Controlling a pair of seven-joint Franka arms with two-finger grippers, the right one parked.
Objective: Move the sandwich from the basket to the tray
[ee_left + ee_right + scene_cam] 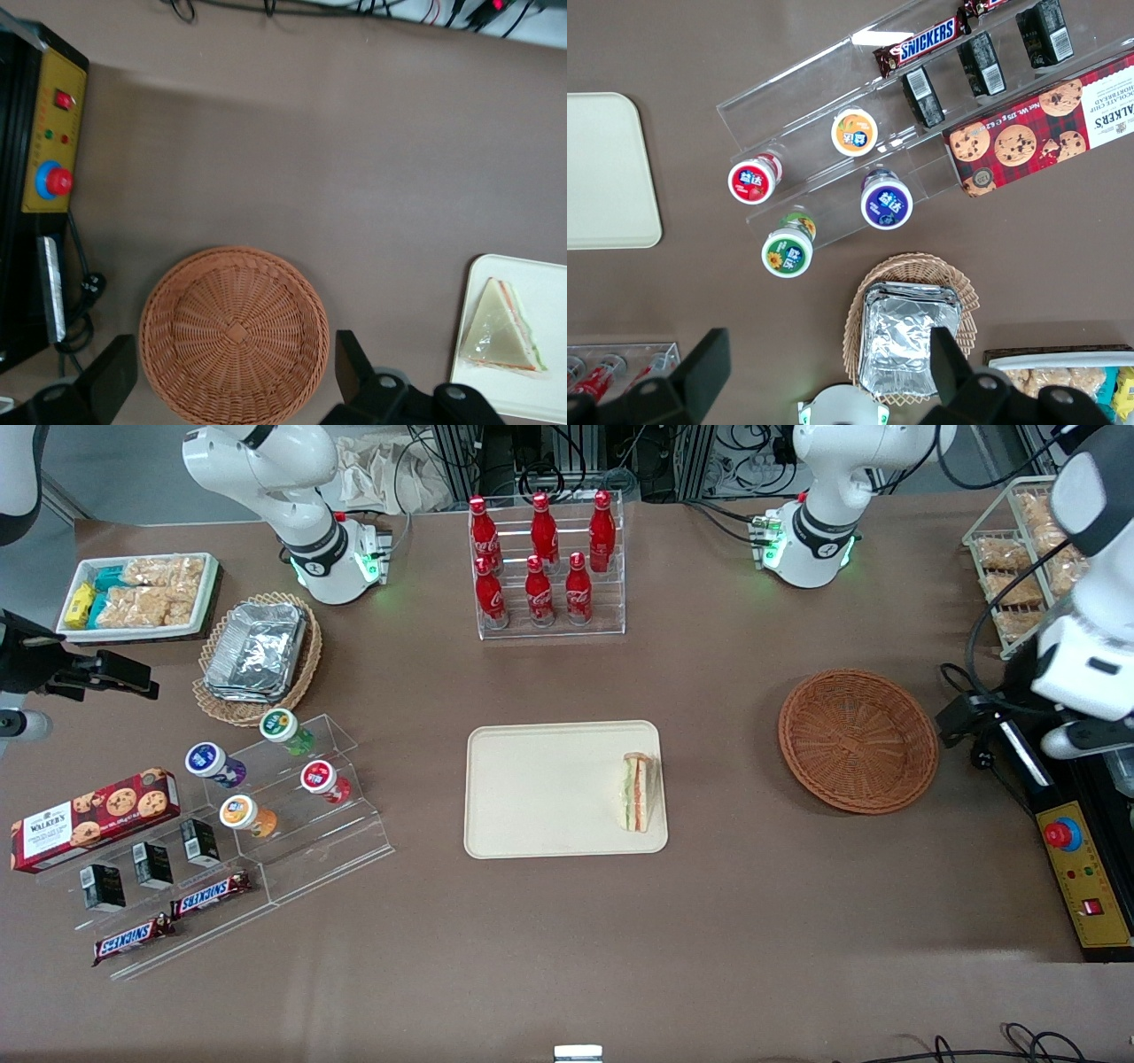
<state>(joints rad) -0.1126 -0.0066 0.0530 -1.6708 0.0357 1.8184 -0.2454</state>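
The sandwich (638,793) (498,328) lies on the beige tray (549,788) (554,292), at the tray's edge nearest the basket. The reddish-brown wicker basket (858,741) (235,332) stands empty on the table, toward the working arm's end. My gripper (964,720) (232,372) hangs high beside the basket, toward the working arm's end. It is open, with nothing between its black fingers (350,363), and it touches neither the basket nor the sandwich.
A yellow emergency-stop box (1085,877) (53,133) and cables lie beside the basket at the table's end. A wire rack of snack packets (1019,558) stands there too. An acrylic rack of cola bottles (545,567) stands farther from the front camera than the tray.
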